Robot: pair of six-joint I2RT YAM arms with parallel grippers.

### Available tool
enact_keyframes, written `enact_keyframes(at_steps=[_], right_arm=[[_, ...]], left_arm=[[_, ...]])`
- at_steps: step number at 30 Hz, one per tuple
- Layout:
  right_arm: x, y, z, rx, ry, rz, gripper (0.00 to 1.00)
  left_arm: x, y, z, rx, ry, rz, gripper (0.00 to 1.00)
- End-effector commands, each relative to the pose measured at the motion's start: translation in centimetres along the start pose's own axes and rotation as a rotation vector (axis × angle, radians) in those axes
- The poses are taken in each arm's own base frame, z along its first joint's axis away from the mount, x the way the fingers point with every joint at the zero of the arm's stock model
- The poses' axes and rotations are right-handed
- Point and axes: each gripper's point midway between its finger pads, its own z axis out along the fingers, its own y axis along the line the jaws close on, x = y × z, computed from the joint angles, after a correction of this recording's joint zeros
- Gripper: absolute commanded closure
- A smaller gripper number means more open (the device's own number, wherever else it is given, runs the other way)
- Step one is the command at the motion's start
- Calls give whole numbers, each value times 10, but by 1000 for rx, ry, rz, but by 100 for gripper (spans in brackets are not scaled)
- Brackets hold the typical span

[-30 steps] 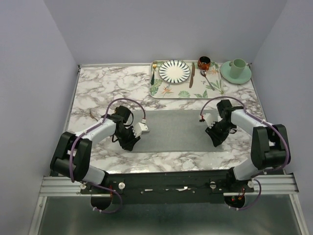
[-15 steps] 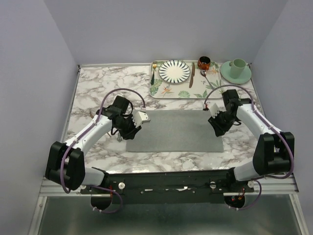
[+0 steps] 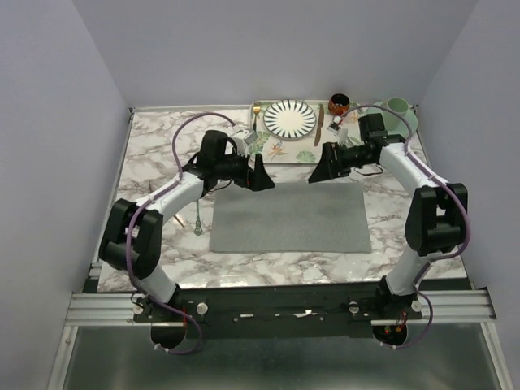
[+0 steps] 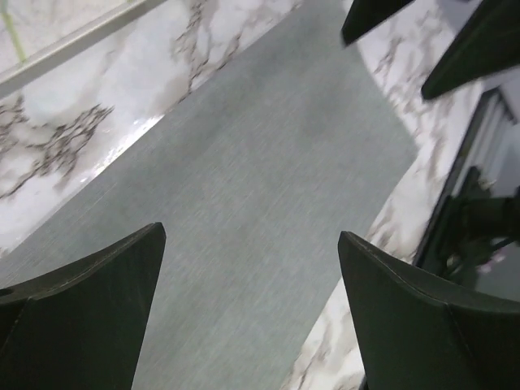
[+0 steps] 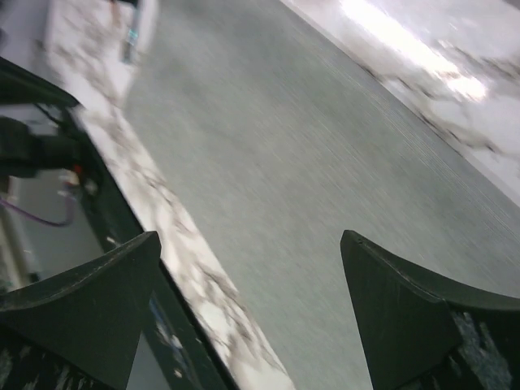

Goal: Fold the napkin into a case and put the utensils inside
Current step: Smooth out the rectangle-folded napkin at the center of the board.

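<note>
Napkin (image 3: 288,218) is lying flat as a smooth grey rectangle mid-table, nearer the front edge; left gripper (image 3: 262,175) and right gripper (image 3: 317,169) are hovering by its far edge, jaws wide apart

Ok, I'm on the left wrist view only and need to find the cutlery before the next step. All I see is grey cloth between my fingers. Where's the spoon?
Observer: The spoon lies on the table just off the left edge of the cloth, not touching it.
Operator: And the other arm?
Observer: The right gripper is open at the cloth's far edge, facing the left gripper.
Operator: Anything beyond them?
Observer: A leaf-patterned tray with a striped plate sits just past that edge.
</note>
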Motion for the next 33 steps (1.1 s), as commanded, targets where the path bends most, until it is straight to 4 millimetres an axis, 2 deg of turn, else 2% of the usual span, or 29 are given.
enact_keyframes(at_steps=[1,2,4,5,7,8,10,11,12,14,17,23,26,28,29,33], right_arm=[[-34,53,39,-318,-70,154,0],[-28,49,56,-341,-29,194,0],[-29,45,68,-370,-5,236,0],[-22,34,79,-370,17,272,0],[-19,21,88,-353,25,275,0],[-17,13,92,-344,27,285,0],[-6,-6,102,-340,48,333,0],[-4,-16,101,-333,41,358,0],[4,-27,105,-335,52,398,0],[14,-43,101,-331,49,462,0],[28,-56,95,-356,48,556,0],[31,-70,85,-295,35,599,0],[39,-78,78,-286,40,655,0],[41,-78,75,-297,44,682,0],[40,-86,66,-299,18,706,0],[35,-94,49,-310,-24,734,0]], left_arm=[[-20,-19,40,194,-84,-330,1],[-9,-9,53,189,-55,-370,1],[-8,-4,63,212,-49,-394,1],[1,6,70,204,-31,-439,1],[2,15,76,213,-40,-460,1],[10,24,82,210,-28,-504,1],[9,42,82,203,-51,-531,1],[12,51,83,195,-54,-552,1],[16,66,82,185,-60,-599,1],[22,78,79,190,-61,-648,1],[27,93,70,192,-78,-691,1],[25,108,51,180,-106,-700,1],[33,118,45,142,-98,-718,1],[40,124,44,126,-91,-741,1],[43,125,45,122,-85,-749,1],[52,132,47,112,-72,-764,1]])
